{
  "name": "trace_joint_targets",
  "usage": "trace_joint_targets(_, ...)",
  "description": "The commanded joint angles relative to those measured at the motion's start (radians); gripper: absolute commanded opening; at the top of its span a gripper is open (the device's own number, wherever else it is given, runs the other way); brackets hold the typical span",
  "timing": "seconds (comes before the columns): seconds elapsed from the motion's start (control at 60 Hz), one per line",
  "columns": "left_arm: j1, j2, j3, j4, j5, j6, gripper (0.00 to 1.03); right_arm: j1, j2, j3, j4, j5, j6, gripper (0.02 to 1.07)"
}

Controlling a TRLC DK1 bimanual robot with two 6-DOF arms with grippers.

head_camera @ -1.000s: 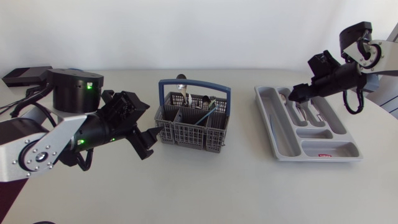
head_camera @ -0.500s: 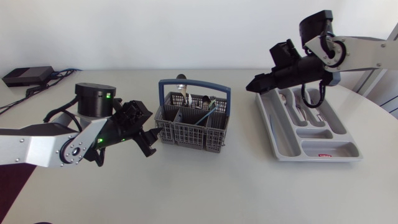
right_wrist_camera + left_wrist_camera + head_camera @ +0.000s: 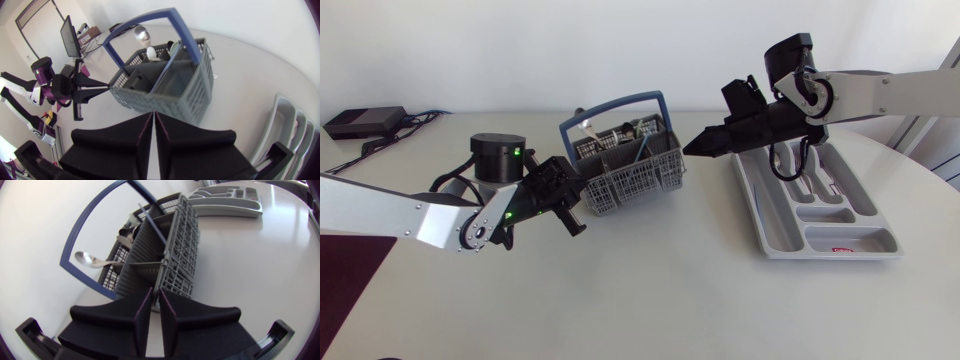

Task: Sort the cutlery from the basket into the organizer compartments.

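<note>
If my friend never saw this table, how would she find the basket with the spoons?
Look at the white table, near its middle. The basket is grey mesh with a blue handle and is tilted, with cutlery poking up inside. The grey organizer beside it is flat, with no handle.

The basket lies between the left tool and right tool, organizer to its right.

Matt plastic lattice basket, glossy metal spoon, probably smooth plastic organizer.
</note>
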Motion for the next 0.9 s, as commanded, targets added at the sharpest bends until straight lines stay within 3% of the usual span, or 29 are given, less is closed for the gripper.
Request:
trace_joint_targets(0.0,0.023,0.061,-0.019,-0.049,-0.015,-0.024,0.04,0.014,-0.034,-0.044,-0.025,-0.018,-0.007,0.08)
trace_joint_targets(0.3,0.000,-0.065,-0.107,-0.054,-0.014,-0.037,0.04,0.003,-0.042,-0.069,-0.011,0.005,-0.018,0.08)
trace_joint_targets(0.583,-0.018,-0.255,-0.151,-0.137,-0.015,-0.047,0.04,0.048,-0.039,-0.070,-0.013,0.065,-0.026,0.08)
trace_joint_targets(0.883,0.157,-0.228,-0.062,-0.100,0.000,-0.046,0.04,0.108,-0.057,-0.076,-0.010,0.111,-0.030,0.08)
